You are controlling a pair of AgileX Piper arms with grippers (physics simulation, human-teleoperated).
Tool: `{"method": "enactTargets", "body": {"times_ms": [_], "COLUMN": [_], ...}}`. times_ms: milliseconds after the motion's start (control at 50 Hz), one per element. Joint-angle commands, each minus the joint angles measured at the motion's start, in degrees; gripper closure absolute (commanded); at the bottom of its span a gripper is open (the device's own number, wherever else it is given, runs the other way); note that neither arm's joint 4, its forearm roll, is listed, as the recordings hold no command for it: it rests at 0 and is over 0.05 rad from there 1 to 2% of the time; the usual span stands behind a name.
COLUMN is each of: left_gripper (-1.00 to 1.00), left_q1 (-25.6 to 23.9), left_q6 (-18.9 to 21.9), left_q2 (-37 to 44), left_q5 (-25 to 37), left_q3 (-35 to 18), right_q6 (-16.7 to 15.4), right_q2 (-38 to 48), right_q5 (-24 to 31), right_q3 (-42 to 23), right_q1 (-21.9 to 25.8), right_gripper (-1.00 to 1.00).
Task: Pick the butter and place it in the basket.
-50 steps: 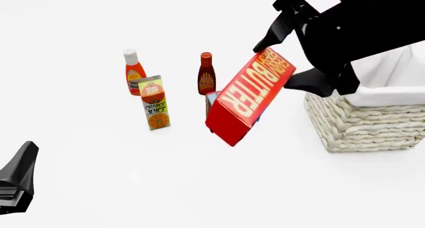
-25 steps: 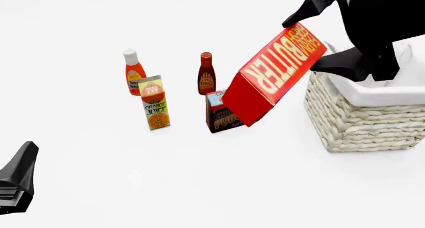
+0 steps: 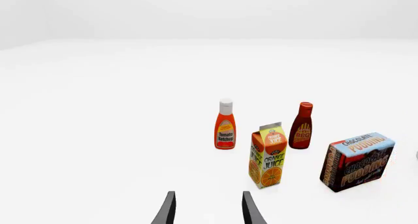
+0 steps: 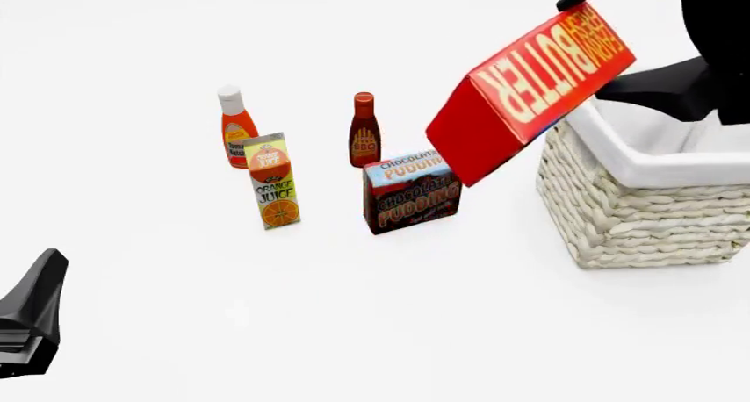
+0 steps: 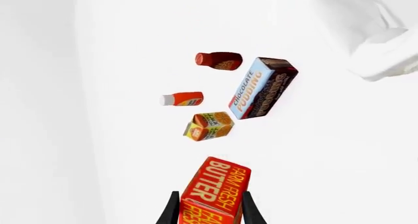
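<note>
Over the last second I raised the butter [image 4: 533, 90] up and rightward, uncovering the chocolate pudding box [image 4: 410, 193]. My right pincer [image 5: 210, 212] gripped it tilted beside the basket [image 4: 638, 200] rim, not yet inside; left pincer [image 3: 207, 209] sat parted, idle.

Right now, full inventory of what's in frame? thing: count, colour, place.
butter: 1, red carton, held tilted in the air over the basket's left rim
basket: 1, cream wicker with white lining, right side
chocolate pudding box: 1, dark brown, centre
orange juice carton: 1, orange and yellow, left of the pudding
tomato ketchup bottle: 1, red-orange, white cap, back left
BBQ sauce bottle: 1, dark red, back centre
table: 1, white
left gripper: open, idle near left
right gripper: shut on butter
</note>
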Motion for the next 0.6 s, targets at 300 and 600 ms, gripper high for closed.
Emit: {"method": "enactTargets", "body": {"times_ms": [300, 600], "left_gripper": [-1.00, -1.00], "left_q1": [0.00, 0.00], "left_q6": [0.00, 0.00], "left_q2": [0.00, 0.00], "left_q5": [0.00, 0.00], "left_q3": [0.00, 0.00], "right_q6": [2.75, 4.19], "right_q2": [-3.26, -4.97], "right_q5": [-0.10, -0.08], "right_q3": [-0.32, 0.60], "right_q1": [-6.71, -11.58], "right_gripper": [1.00, 1.00]}}
